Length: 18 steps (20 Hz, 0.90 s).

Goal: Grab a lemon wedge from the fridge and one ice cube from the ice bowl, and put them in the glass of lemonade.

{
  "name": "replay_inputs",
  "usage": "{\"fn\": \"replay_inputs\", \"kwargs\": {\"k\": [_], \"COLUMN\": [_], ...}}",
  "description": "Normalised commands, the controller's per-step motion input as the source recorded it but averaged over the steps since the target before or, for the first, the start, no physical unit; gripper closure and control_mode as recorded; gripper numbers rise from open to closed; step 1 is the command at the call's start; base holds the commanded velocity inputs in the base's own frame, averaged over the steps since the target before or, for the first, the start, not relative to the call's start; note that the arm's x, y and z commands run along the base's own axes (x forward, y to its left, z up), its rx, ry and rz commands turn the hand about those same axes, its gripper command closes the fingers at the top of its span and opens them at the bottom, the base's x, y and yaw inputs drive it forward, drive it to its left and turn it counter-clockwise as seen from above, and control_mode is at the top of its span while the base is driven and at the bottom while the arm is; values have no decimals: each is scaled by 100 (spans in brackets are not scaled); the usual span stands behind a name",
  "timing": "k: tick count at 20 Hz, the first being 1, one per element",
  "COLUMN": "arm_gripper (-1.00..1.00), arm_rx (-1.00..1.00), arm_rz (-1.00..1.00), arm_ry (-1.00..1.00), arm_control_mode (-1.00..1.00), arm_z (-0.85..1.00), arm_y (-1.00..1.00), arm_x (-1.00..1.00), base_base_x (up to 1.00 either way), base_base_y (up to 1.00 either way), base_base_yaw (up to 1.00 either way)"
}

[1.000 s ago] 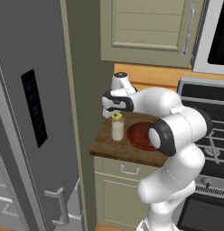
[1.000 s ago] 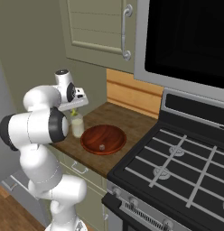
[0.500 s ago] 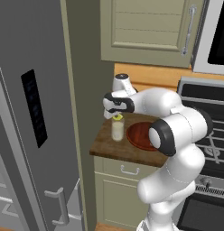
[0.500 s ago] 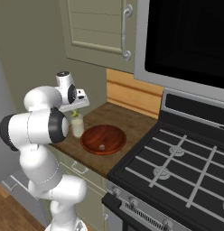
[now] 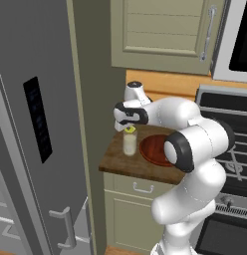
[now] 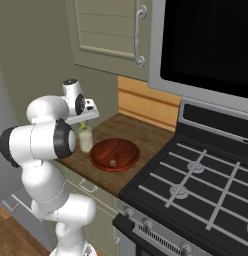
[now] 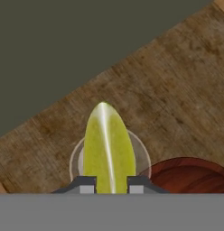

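Right now the biggest thing I see is the fridge (image 5: 36, 124), a tall grey slab with a black panel taking up the left of the left base view; one of its doors stands open. Next to it sits a short wooden counter (image 5: 125, 164) over a beige cabinet with a drawer handle, and past that the stove (image 6: 196, 185) with its black grates. A beige wall cabinet (image 5: 165, 35) hangs above the counter, with a dark-fronted microwave (image 6: 206, 45) over the stove.

On the counter, the ice bowl (image 6: 114, 154) lies between the stove and the glass, round and reddish-brown, and I can make out one small pale lump (image 6: 112, 162) in its middle, too small for me to say more about it. Just beside the bowl, on the fridge side, stands the glass of lemonade (image 5: 129, 144), upright and filled with pale liquid. From the hand view I see its round rim (image 7: 138, 151) directly below the wedge, with the edge of the bowl touching or nearly touching it; I cannot tell which.

My gripper (image 7: 110, 184) hangs straight over the glass with both finger tips pinched on the lemon wedge (image 7: 108, 149). The wedge points down toward the mouth of the glass, its pale ridge running along the middle. In the left base view it shows as a yellow spot (image 5: 129, 129) right at the rim.
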Motion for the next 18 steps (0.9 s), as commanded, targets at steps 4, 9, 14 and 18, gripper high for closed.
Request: {"fn": "replay_inputs", "kwargs": {"k": [4,9,14,18], "arm_gripper": [-100,-100,-100,-100], "arm_rx": [0,0,0,0], "arm_rz": [0,0,0,0], "arm_ry": [0,0,0,0], "arm_control_mode": [-100,-100,-100,-100], "arm_z": [0,0,0,0], "arm_y": [0,0,0,0], "arm_x": [0,0,0,-5], "base_base_x": [0,0,0,0], "base_base_y": [0,0,0,0], "base_base_yaw": [0,0,0,0]}}
